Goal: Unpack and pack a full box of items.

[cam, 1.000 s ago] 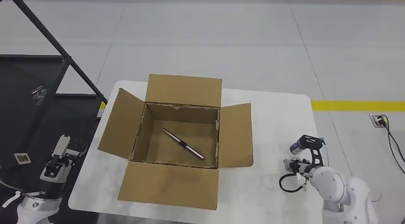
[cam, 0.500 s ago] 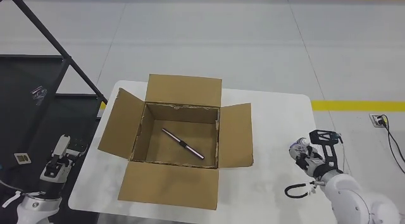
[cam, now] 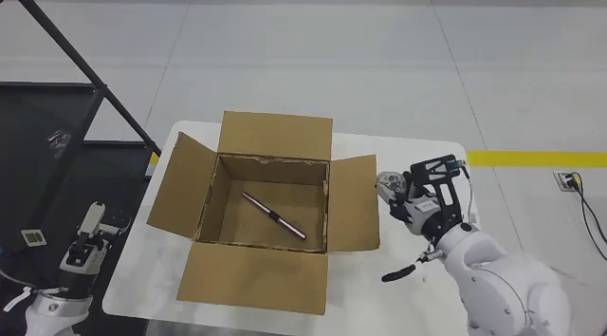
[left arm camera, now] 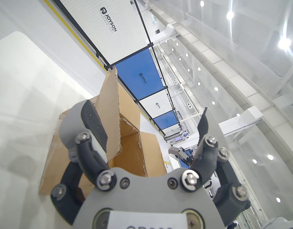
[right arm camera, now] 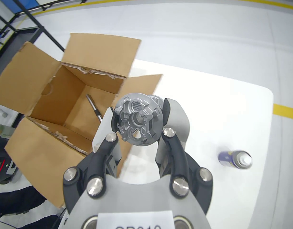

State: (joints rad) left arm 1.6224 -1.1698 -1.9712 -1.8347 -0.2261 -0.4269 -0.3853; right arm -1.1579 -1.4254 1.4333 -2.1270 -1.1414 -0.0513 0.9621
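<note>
Right wrist view: right tool (right arm camera: 139,115) clamps a gear (right arm camera: 137,122); spray can (right arm camera: 234,159) nearby.

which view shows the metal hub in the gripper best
The right wrist view: the metal hub faces the camera, large, clamped in the right gripper. The top view shows it small, by the box's right flap. In the left wrist view it is too far off to make out.

Open cardboard box (cam: 254,279) on white table (cam: 417,156), metal rod (cam: 274,215) inside, right claw (cam: 392,191) gripping gear (cam: 386,183)
</note>
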